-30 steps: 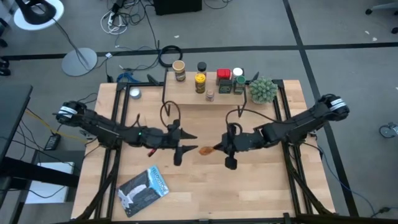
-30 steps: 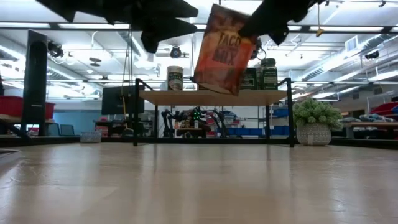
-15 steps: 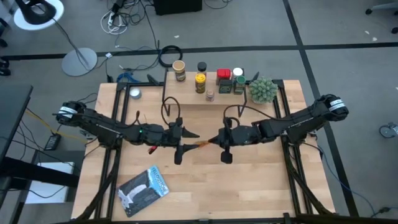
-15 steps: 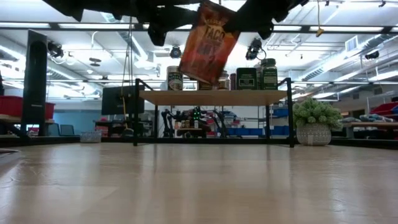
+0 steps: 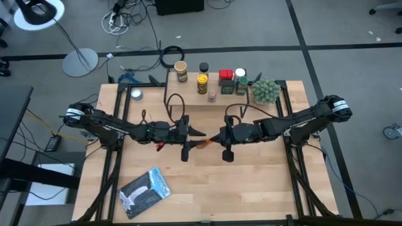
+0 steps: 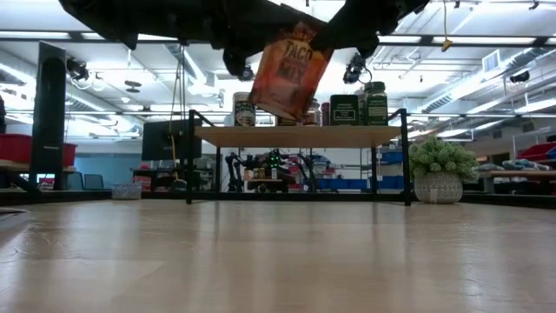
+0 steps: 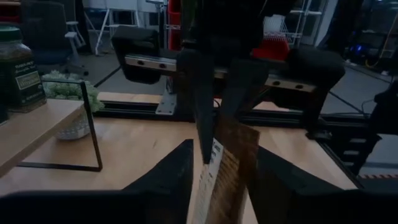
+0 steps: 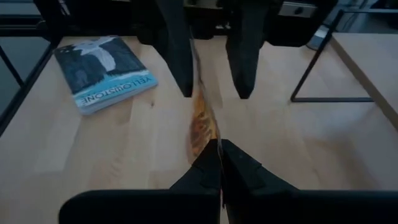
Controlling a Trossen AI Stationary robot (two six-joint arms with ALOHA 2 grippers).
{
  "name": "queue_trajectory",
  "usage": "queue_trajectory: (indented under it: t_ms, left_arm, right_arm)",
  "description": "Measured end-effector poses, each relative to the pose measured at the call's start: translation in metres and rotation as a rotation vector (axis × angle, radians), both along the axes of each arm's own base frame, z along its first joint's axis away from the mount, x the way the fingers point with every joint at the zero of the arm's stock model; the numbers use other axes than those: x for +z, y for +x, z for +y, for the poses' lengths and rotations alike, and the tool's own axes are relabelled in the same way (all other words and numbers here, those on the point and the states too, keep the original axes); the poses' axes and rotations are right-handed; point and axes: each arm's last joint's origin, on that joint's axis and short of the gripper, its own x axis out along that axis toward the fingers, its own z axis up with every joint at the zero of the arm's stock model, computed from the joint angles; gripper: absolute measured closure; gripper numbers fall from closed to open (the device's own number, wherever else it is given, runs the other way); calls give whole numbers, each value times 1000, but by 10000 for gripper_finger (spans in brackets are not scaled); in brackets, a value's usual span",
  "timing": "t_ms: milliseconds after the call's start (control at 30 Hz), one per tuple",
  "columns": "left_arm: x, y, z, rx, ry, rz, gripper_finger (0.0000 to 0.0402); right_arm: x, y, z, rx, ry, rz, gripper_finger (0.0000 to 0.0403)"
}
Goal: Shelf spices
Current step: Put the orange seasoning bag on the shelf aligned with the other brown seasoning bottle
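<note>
Handover underway above the table: right gripper [image 8: 219,163] pinches the taco-mix packet [image 6: 289,69], while left gripper [image 7: 217,171] straddles its far edge, fingers not yet closed. Left fingers should clamp squarely before right releases, lest the packet drop short of the shelf [image 6: 300,136].

A blue-white book [image 5: 145,192] lay near the table's [image 5: 264,188] front left corner, and a potted plant [image 5: 265,91] stood far right.

Both arms meeting mid-table, right pincer [image 5: 213,144] clamped, left pincer [image 5: 197,136] parted
</note>
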Motion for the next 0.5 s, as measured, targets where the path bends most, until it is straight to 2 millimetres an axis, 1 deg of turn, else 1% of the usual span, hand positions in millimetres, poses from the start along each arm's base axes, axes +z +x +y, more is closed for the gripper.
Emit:
queue_trajectory:
  t_ms: [133,200,400,500]
  left_arm:
    - [0,0,2,8,1,2,286]
    - [-1,0,3,11,1,6,304]
    - [0,0,3,11,11,1,387]
    - [0,0,3,13,32,1,395]
  right_arm:
    - [0,0,-2,-6,-1,2,403]
    - [0,0,-2,-8,-1,2,403]
    - [0,1,-5,-32,29,-6,402]
    - [0,1,-6,-40,37,-7,399]
